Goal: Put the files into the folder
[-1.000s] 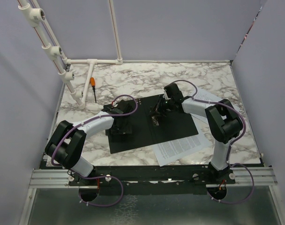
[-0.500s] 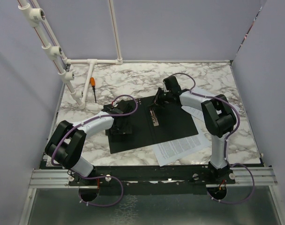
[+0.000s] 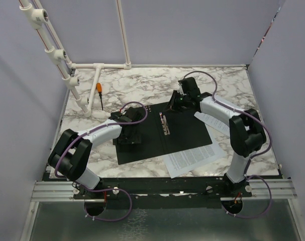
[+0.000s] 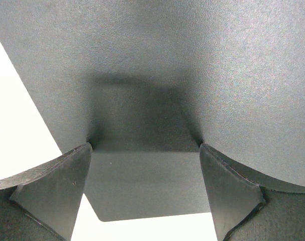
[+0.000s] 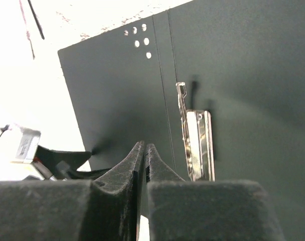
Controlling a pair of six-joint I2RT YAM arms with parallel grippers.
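The folder (image 3: 187, 131) lies open on the marble table, black inside up, with its metal spine clip (image 3: 165, 124) in the middle. My left gripper (image 3: 129, 136) rests open on the left flap; in the left wrist view the fingertips (image 4: 67, 186) stand wide apart on the black folder surface (image 4: 157, 65), nothing between them. My right gripper (image 3: 175, 105) hovers over the folder's far edge, shut and empty. In the right wrist view the right gripper (image 5: 144, 146) is just left of the clip (image 5: 197, 145). The files (image 3: 192, 156) lie partly under the folder's near right corner, with another sheet (image 3: 218, 106) under the right arm.
An orange-handled screwdriver (image 3: 99, 91) lies at the far left of the table. A white pipe frame (image 3: 99, 67) stands along the back left. Purple walls close in on three sides. The left arm's gripper (image 5: 57, 160) shows at the left edge of the right wrist view.
My right gripper has drawn back from the spine clip toward the folder's far edge and to the right. The left arm has not moved.
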